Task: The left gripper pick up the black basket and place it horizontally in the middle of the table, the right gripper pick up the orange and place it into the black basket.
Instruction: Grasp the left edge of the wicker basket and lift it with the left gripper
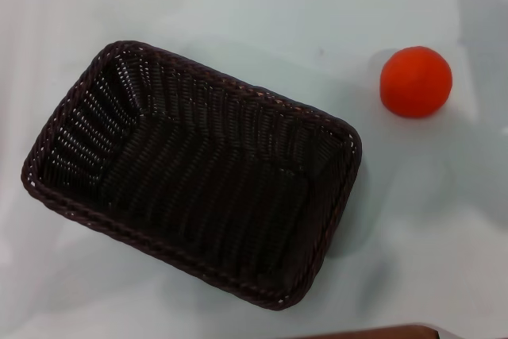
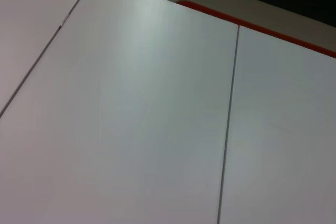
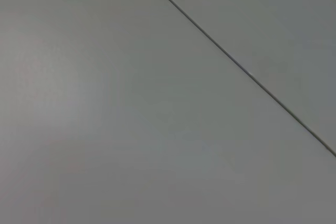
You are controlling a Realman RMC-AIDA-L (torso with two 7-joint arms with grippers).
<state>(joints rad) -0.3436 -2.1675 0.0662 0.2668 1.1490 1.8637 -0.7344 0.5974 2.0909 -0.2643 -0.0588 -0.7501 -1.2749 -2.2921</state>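
large rectangular woven dark brown-black basket (image 1: 190, 176) sits skewed on the pale glossy worktop (image 1: 238, 5), toward its left near side. judged light, stiff; braided rim is the best hold. small round bright orange fruit (image 1: 416, 82) lies apart, toward the far right corner; judged firm, prone to roll. neither hand is in view; their state cannot be told. wrist views show only plain panels with seams.

Place: looks to me like a lab test bench.
Evidence: my plain pale table (image 1: 238, 5), seamed white panels (image 2: 131, 119).
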